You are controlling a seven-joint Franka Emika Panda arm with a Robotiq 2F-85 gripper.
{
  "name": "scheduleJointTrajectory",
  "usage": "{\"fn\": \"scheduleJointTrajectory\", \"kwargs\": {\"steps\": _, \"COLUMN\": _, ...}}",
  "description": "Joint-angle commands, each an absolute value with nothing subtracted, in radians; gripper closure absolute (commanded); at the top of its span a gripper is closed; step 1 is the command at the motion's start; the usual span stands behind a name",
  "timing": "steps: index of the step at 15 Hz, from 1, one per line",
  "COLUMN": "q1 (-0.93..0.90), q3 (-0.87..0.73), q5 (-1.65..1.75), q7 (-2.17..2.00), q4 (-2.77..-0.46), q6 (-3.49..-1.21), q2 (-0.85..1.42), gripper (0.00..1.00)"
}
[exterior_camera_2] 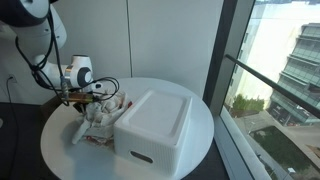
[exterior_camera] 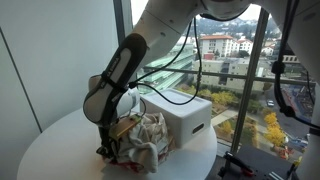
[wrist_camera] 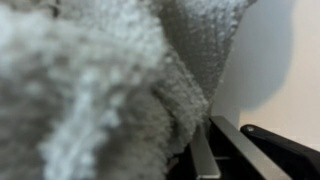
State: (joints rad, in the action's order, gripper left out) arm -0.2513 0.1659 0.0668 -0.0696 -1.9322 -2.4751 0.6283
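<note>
1. Presently the pincer [exterior_camera: 108, 143] is pointing down over the table, its tips sinking into a crumpled cloth [exterior_camera: 146, 135]. In both exterior views the folds are hiding the tips, so I cannot tell whether the jaws are parted or pinching the fabric.
2. Up close, the wrist view is filling for the most part with the cloth, a nubbly pale knit blurred by nearness. Two dark fingers are showing at the lower edge, lying right against the fabric.
3. Outward from there, the cloth is lying bunched in a heap directly under and beside the pincer, touching it. A reddish-brown patch is showing among the pale folds.
4. A white box [exterior_camera: 188, 115] is sitting just beside the heap, on the side away from the pincer, and the cloth is pressing against its wall. Its lid is lying flat on top, and a slot handle is showing in one side.
5. A round white table [exterior_camera: 45, 152] is carrying both the cloth and the box.
6. Black cables [exterior_camera: 165, 68] are looping along the arm above the box. Behind it, a tall window [exterior_camera: 245, 90] is showing buildings and yellow-leaved trees far below.
</note>
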Motion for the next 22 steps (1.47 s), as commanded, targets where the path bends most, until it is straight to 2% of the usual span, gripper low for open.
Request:
{"fn": "scheduleJointTrajectory", "kwargs": {"steps": 1, "q1": -0.150, "q3": 0.256, "q5": -0.094, "q7": 0.038, "q4": -1.929, "q6": -2.437, "q2": 0.611, "gripper": 0.88}}
{"fn": "scheduleJointTrajectory", "kwargs": {"steps": 8, "q1": 0.030, "q3": 0.356, "q5": -0.442, "q7": 0.249, "q4": -1.874, "q6": -2.213, "q2": 0.634, "gripper": 0.88}}
{"fn": "scheduleJointTrajectory", "kwargs": {"steps": 22, "q1": 0.034, "q3": 0.325, "q5": -0.741, "q7": 0.498, "q4": -1.988, "q6": -2.062, "q2": 0.349, "gripper": 0.88}}
